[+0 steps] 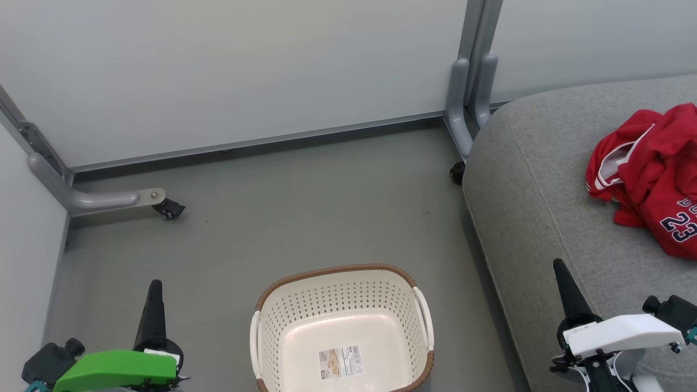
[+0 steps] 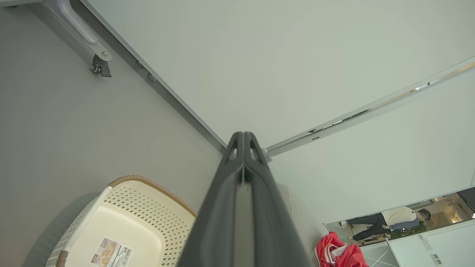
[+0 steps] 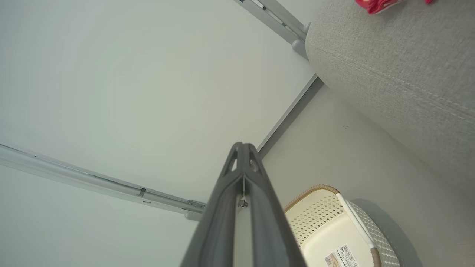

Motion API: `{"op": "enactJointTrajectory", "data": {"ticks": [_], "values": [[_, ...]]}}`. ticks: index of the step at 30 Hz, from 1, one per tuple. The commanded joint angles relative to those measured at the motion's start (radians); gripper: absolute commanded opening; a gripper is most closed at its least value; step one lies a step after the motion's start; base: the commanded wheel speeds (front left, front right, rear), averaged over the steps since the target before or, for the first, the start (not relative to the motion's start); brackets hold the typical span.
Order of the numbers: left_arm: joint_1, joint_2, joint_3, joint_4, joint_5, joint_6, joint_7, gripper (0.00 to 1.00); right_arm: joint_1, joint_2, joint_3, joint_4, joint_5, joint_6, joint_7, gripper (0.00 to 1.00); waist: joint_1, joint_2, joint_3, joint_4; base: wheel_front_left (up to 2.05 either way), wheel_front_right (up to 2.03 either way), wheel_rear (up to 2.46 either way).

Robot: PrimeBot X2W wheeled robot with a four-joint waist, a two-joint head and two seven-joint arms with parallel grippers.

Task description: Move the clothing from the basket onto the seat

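Note:
The red clothing (image 1: 650, 174) with white trim and the number 23 lies bunched on the grey seat (image 1: 539, 218) at the right. It also shows in the left wrist view as red clothing (image 2: 339, 254) and at the top of the right wrist view as red clothing (image 3: 374, 4). The cream basket (image 1: 342, 296) stands on the floor at bottom centre with only a label inside; basket (image 2: 122, 207), basket (image 3: 326, 218). My left gripper (image 1: 156, 285) is shut and holds nothing, left of the basket. My right gripper (image 1: 558, 265) is shut and holds nothing, over the seat's front edge.
Pale partition panels stand behind, with grey legs on castors (image 1: 169, 208) at the left and a post foot (image 1: 463, 125) by the seat's corner. Grey floor (image 1: 305, 218) lies between basket and wall. A person (image 2: 389, 220) is seen far off past a panel.

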Motion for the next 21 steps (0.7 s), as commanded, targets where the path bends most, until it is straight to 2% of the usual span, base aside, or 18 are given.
{"op": "enactJointTrajectory", "data": {"ticks": [1,21], "values": [[-0.031,0.01,0.008,-0.004,-0.031,-0.006,0.007,0.0,-0.021,-0.007,-0.007,-0.003,0.03,0.0,0.008,0.0,0.0,0.0,0.0,0.0,0.0,0.0,0.0],[-0.072,0.01,0.03,0.03,-0.217,-0.019,0.058,0.0,-0.047,-0.004,-0.039,0.02,0.218,0.0,0.059,0.0,0.0,0.0,0.004,0.0,0.0,0.0,0.0]]}}
